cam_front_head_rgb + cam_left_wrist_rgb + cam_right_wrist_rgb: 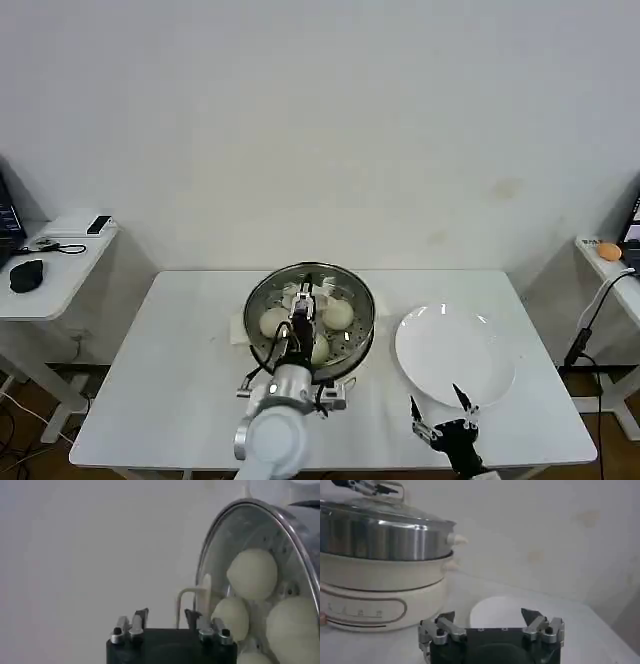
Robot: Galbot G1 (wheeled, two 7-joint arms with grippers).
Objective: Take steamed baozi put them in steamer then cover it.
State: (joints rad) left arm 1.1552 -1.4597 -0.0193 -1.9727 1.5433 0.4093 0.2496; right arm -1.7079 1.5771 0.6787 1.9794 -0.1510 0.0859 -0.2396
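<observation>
The steamer (366, 322) stands at the table's middle, a shiny steel pot (380, 541) on a cream base. A round glass lid (375, 507) rests on it. Through the glass I see cream-white steamed baozi (338, 314) (252, 573) lying on the tray. My left gripper (303, 308) (166, 614) hovers just over the lid's wire handle (186, 597), fingers apart and nothing clamped between them. My right gripper (440, 405) (488, 616) waits open near the table's front edge, in front of the white plate (455, 350).
The white plate (502, 612) to the right of the steamer holds nothing. Side desks stand at the far left (55, 260) and far right (610, 255). Bare tabletop (170, 370) lies left of the steamer.
</observation>
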